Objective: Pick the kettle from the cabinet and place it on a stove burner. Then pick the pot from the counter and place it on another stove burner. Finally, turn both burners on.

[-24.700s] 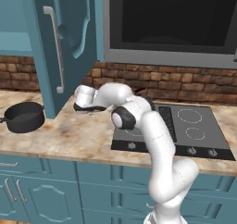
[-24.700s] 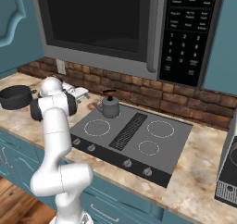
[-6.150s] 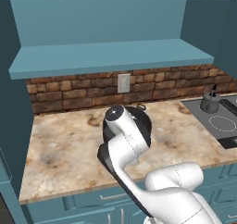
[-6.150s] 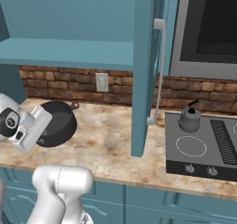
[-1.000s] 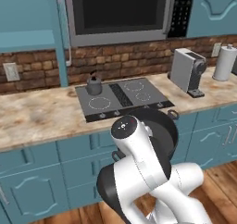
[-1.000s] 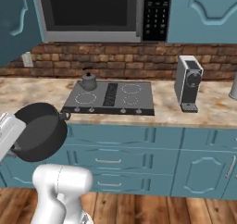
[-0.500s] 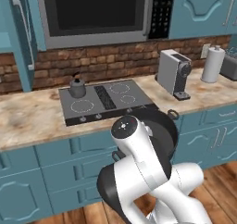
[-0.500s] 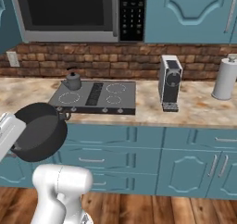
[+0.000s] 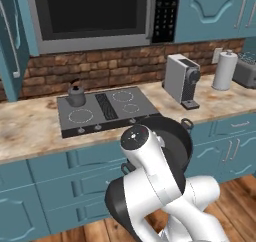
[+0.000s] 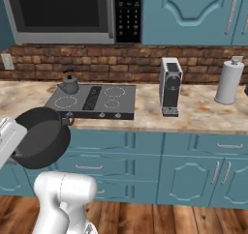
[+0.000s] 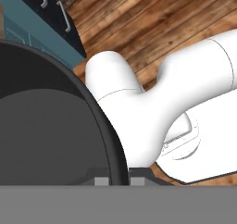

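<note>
Marbled beige-brown worktop (image 10: 203, 113) over teal base cabinets, dark cooktop (image 10: 92, 102) set in it, kettle (image 10: 70, 84) on rear-left burner, coffee machine (image 10: 170, 87) beside cooktop, paper towel roll (image 10: 229, 82) farther right, wood floor (image 10: 160, 221) below.

Both base views face the cooktop (image 9: 102, 109) from afar.

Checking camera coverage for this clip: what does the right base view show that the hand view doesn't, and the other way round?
Right base view alone: the kettle on a rear stove burner, the cooktop, coffee machine, paper towel roll, microwave and counter. Hand view alone: the pincer shut on the pot's rim. Both: the wooden floor, and the dark pot, held off the counter.
</note>
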